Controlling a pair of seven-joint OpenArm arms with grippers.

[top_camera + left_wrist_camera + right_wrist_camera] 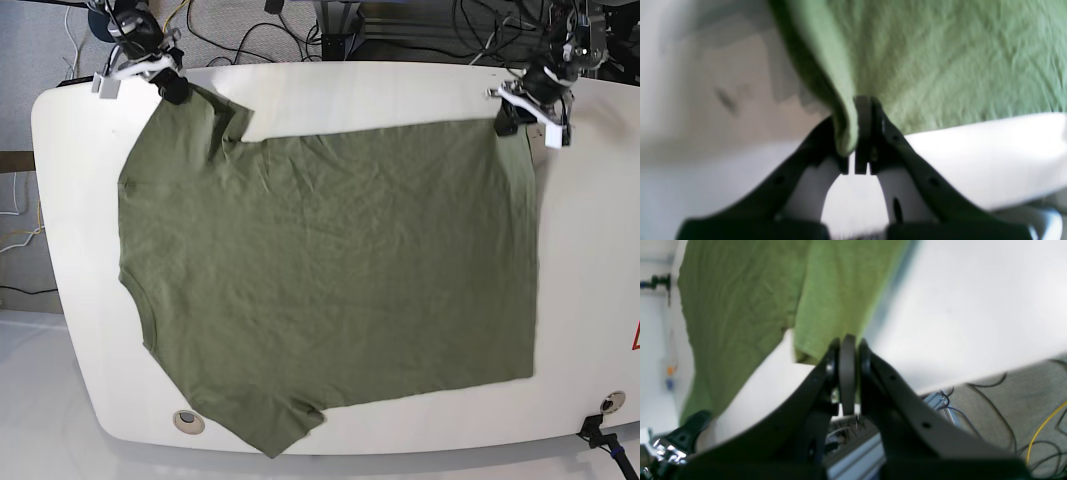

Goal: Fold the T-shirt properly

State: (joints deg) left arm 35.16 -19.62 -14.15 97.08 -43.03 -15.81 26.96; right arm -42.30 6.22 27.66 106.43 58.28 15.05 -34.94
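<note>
From the base view I see the T-shirt (330,270) spread flat and olive-green across most of the white worktop (590,250), its collar on that view's left side and its hem running down the right side. The far sleeve lies by the top left corner, the near sleeve points toward the front edge beside a small round port (187,421) in the worktop. My left gripper (512,112) sits at the far hem corner, on the base view's right; in its wrist camera the jaws are pressed together on a fold of the green cloth (923,63), the fabric bunching up around the fingertips of the left gripper (863,133) while the rest of the shirt lies out beyond it. My right gripper (172,86) is at the far sleeve, on the base view's left; its wrist camera shows the jaws of the right gripper (847,370) closed on the sleeve's edge, with the shirt (740,313) stretching away from them. Cables (250,30) trail over the grey floor behind the worktop. Both wrist views are soft with blur.
</note>
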